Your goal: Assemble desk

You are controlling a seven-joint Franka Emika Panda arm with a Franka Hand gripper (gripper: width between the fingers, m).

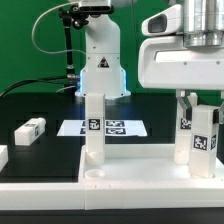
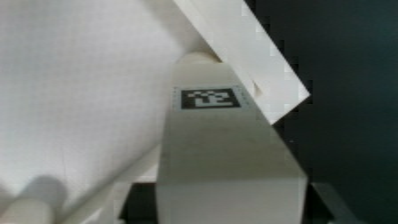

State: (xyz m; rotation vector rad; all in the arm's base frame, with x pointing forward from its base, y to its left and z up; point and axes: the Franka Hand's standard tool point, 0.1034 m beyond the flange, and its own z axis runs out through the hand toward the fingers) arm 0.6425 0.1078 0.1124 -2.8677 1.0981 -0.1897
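On the exterior view's left, a loose leg (image 1: 29, 129) lies on the black counter (image 1: 40, 105). Further right, one leg (image 1: 94, 125) stands in the tabletop panel (image 1: 130, 168). Rightmost, the end effector (image 1: 197, 100) pinches another upright leg (image 1: 198, 135); a skewed grip could jam it against its corner socket.

We saw the desk legs (image 1: 94, 125) and tabletop (image 1: 130, 180) looked like smooth, slightly glossy white plastic. The table (image 1: 40, 105) was matt black, and the marker board (image 1: 105, 127) looked like flat paper.
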